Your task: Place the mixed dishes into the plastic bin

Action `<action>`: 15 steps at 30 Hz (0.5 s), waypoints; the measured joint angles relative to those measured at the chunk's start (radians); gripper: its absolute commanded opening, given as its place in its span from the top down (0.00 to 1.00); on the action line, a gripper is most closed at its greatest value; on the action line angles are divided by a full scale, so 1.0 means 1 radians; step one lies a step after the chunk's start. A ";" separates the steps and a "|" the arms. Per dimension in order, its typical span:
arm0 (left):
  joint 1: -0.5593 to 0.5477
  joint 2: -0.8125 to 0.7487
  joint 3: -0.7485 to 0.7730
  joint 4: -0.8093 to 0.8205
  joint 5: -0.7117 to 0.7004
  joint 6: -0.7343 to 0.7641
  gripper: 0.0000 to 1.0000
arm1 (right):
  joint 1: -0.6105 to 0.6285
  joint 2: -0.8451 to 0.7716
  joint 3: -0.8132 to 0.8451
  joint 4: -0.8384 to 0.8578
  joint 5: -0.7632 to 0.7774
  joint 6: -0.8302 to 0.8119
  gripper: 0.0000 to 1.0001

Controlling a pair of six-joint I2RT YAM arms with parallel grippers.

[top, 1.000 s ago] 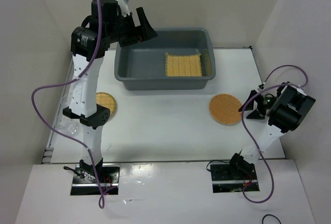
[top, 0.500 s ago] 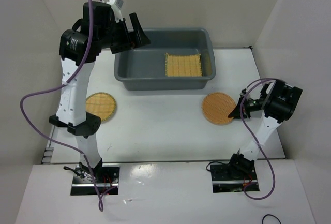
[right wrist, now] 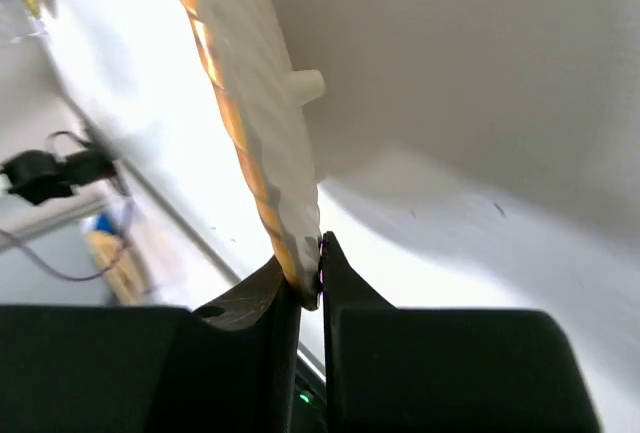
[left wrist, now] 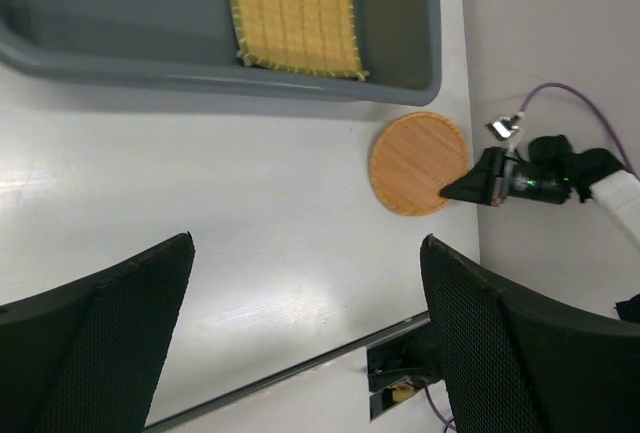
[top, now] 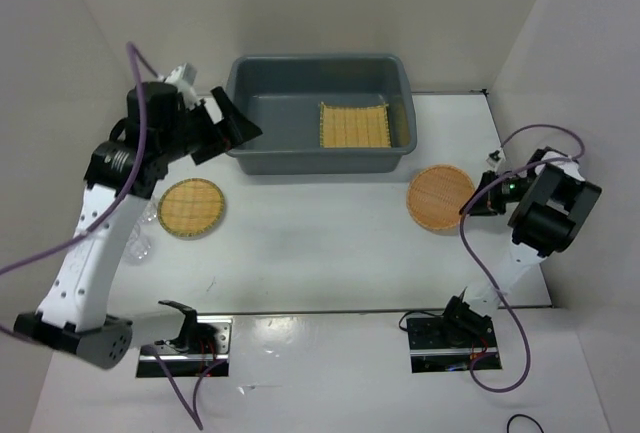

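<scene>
The dark grey plastic bin (top: pixel 315 158) stands at the back of the table, and the square yellow woven mat (top: pixel 353 125) lies inside it at the right. One round woven disc (top: pixel 191 207) lies flat on the table at the left. The other disc (top: pixel 438 196) is at the right, with my right gripper (top: pixel 473 203) shut on its right edge. The right wrist view shows that disc (right wrist: pixel 250 123) edge-on, pinched between the right gripper's (right wrist: pixel 318 283) jaws. My left gripper (top: pixel 235 125) hangs open and holds nothing, just left of the bin's front left corner. In the left wrist view the bin (left wrist: pixel 200 63), the mat (left wrist: pixel 295 8) and the held disc (left wrist: pixel 418 163) are all visible.
Faint clear plastic cups (top: pixel 141 246) sit by the left wall, beside the left arm. White walls close in the table on the left, the back and the right. The two arm bases (top: pixel 445 338) stand at the near edge.
My right gripper has shut on the right disc's edge and shifted it slightly. My left arm has swung down and left, from above the bin's left end to beside it.
</scene>
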 measured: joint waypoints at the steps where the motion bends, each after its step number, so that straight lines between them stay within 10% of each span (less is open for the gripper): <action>1: 0.019 -0.056 -0.075 0.035 0.013 -0.023 0.00 | -0.013 -0.024 0.027 -0.027 0.008 -0.034 1.00; 15: 0.151 -0.219 -0.312 0.145 0.096 -0.064 0.00 | -0.077 -0.247 0.314 -0.136 -0.126 -0.171 1.00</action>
